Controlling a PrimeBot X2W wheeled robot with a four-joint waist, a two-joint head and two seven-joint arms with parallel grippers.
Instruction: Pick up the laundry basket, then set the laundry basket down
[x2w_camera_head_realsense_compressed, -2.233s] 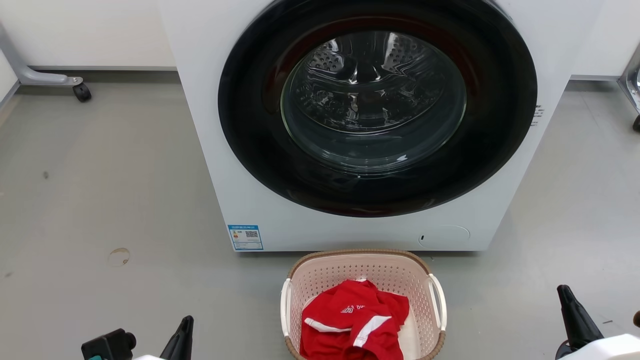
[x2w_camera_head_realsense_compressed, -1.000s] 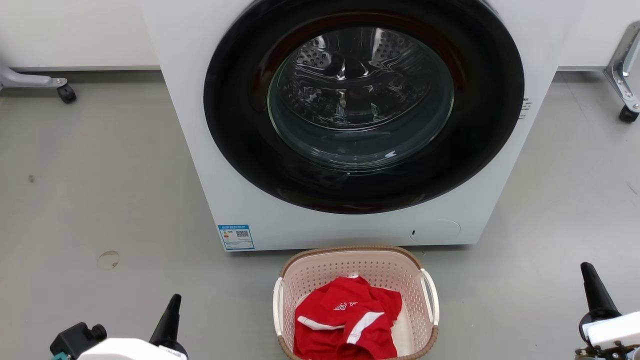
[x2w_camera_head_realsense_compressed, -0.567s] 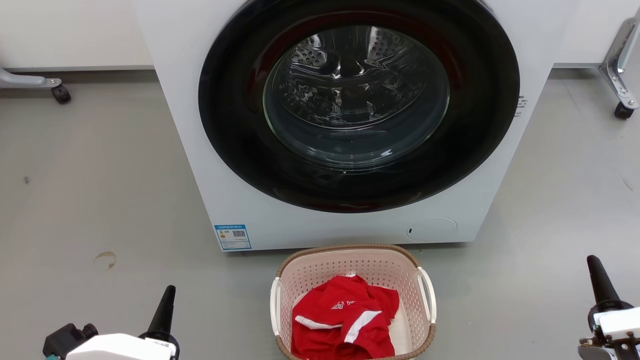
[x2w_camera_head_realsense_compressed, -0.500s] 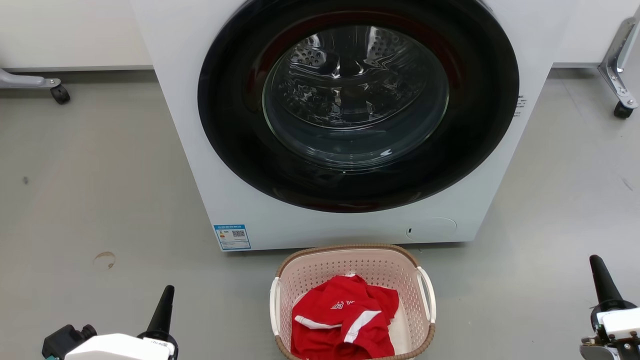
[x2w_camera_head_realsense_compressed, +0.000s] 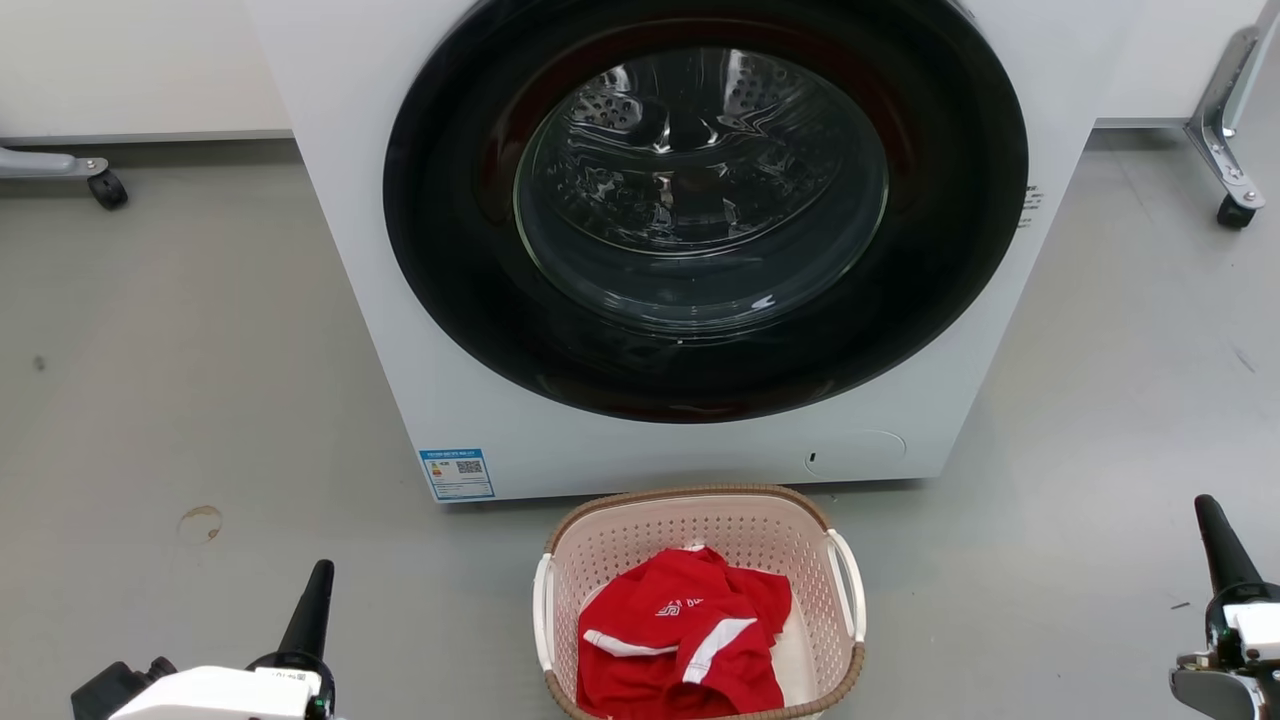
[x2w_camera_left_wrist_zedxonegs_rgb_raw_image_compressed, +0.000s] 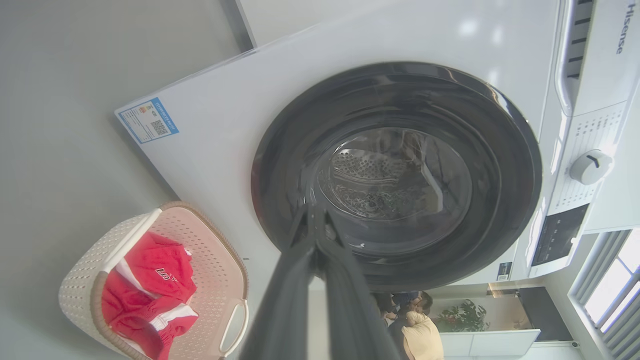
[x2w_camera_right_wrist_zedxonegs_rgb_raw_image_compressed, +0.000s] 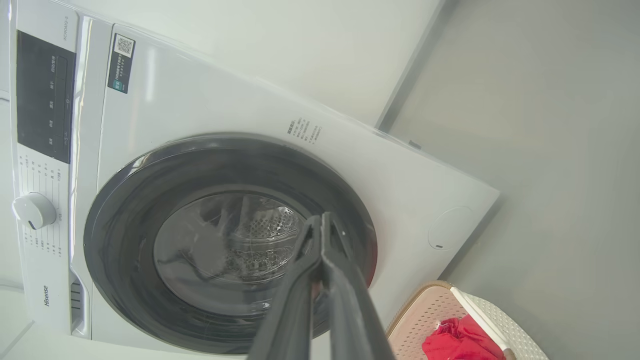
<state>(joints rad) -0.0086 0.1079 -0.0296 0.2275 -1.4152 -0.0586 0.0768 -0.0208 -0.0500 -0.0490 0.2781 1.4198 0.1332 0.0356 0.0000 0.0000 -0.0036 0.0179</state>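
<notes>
The laundry basket (x2w_camera_head_realsense_compressed: 700, 535) stands on the grey floor just in front of the washing machine, pale pink with a brown rim and white side handles; it also appears in the wrist views (x2w_camera_left_wrist_zedxonegs_rgb_raw_image_compressed: 220, 250) (x2w_camera_right_wrist_zedxonegs_rgb_raw_image_compressed: 430, 310). A red garment (x2w_camera_head_realsense_compressed: 690, 640) lies inside it. My left gripper (x2w_camera_head_realsense_compressed: 318, 580) is shut with nothing in it, low at the left, well clear of the basket's left handle (x2w_camera_head_realsense_compressed: 541, 625). At the far right, my right gripper (x2w_camera_head_realsense_compressed: 1210, 515) is also shut and empty, apart from the right handle (x2w_camera_head_realsense_compressed: 848, 600). Both point toward the machine, fingers pressed together (x2w_camera_left_wrist_zedxonegs_rgb_raw_image_compressed: 315, 220) (x2w_camera_right_wrist_zedxonegs_rgb_raw_image_compressed: 322, 225).
A white front-loading washing machine (x2w_camera_head_realsense_compressed: 400, 330) with a closed dark round door (x2w_camera_head_realsense_compressed: 700, 200) rises right behind the basket. Wheeled metal frame legs stand at the back left (x2w_camera_head_realsense_compressed: 100, 185) and back right (x2w_camera_head_realsense_compressed: 1235, 205). Bare floor lies on both sides of the basket.
The whole head view has shifted left and slightly up as the camera moved. Both grippers sit a little higher in the picture and further apart; the basket stays on the floor.
</notes>
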